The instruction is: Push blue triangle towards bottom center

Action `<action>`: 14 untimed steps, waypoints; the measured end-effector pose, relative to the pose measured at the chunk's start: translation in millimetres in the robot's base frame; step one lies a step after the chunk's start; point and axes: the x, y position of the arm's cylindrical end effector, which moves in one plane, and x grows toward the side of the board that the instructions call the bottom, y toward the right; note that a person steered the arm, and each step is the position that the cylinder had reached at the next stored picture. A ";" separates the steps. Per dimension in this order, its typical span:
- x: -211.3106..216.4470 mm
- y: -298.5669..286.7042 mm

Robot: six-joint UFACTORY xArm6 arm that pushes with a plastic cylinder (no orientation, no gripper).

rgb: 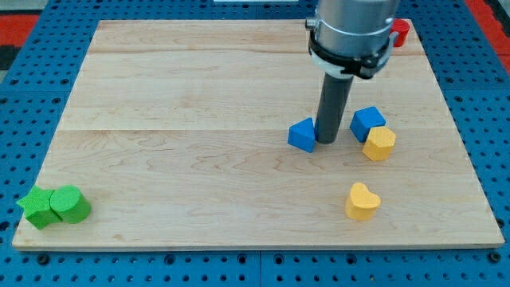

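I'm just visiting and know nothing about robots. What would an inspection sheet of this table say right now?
Surface: wooden board on a blue pegboard.
Job's things: blue triangle, right of centre; my tip touches or nearly touches its right side.
Clutter: blue cube against a yellow block; yellow heart nearer the view's bottom; green star and green cylinder together at bottom left; red block at top, partly hidden.
Grippers: none, only a rod.
Cables: nothing seen.
Surroundings: red mat at top corners.

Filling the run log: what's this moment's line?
task: push blue triangle bottom center | my tip: touching its right side | state: right of center
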 end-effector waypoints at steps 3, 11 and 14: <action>-15.7 -24.6; 34.8 -111.4; 62.7 -108.7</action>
